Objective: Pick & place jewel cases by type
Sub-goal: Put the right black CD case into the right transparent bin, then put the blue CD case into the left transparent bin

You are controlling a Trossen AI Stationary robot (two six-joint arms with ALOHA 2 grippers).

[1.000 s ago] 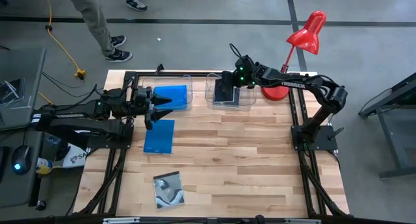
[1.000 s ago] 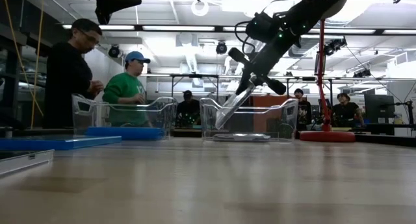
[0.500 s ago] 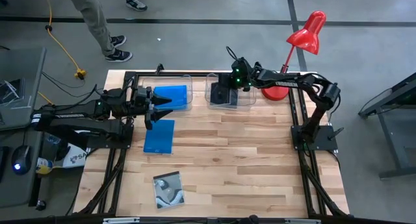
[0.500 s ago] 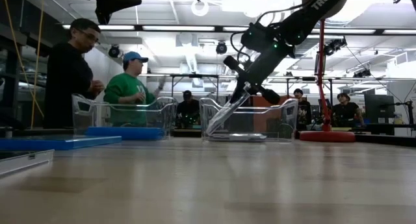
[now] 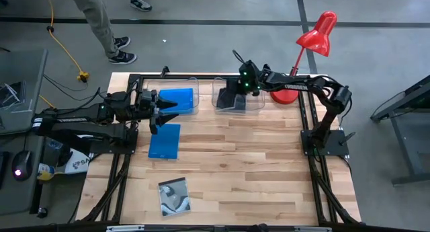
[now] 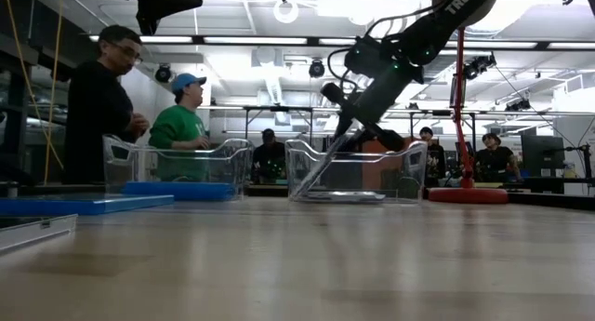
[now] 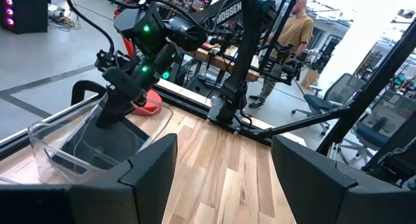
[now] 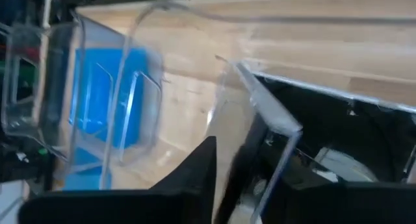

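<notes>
The right gripper (image 5: 230,97) reaches into the right clear tub (image 5: 256,105) at the far side of the table (image 5: 269,165). A black jewel case (image 6: 316,175) leans there, tilted, its lower edge at the tub floor near another black case (image 6: 346,196) that lies flat. In the right wrist view the case's clear edge (image 8: 270,117) stands between the two dark fingers (image 8: 195,178), but I cannot tell if they clench it or have let it go — the jaws seem only a little apart.

The left gripper (image 5: 168,111) hovers with its fingers spread and empty, near the left clear tub (image 5: 193,84), which holds one blue jewel case (image 5: 177,99). A second blue case (image 5: 164,140) lies flat on the table just in front of this gripper. A case with silvery-grey swirl cover (image 5: 174,196) lies near the front edge, well apart from the others.

A red lamp (image 5: 310,47) stands at the far right corner, beside the right tub. Beyond the table, people (image 6: 139,116) stand in the room.
</notes>
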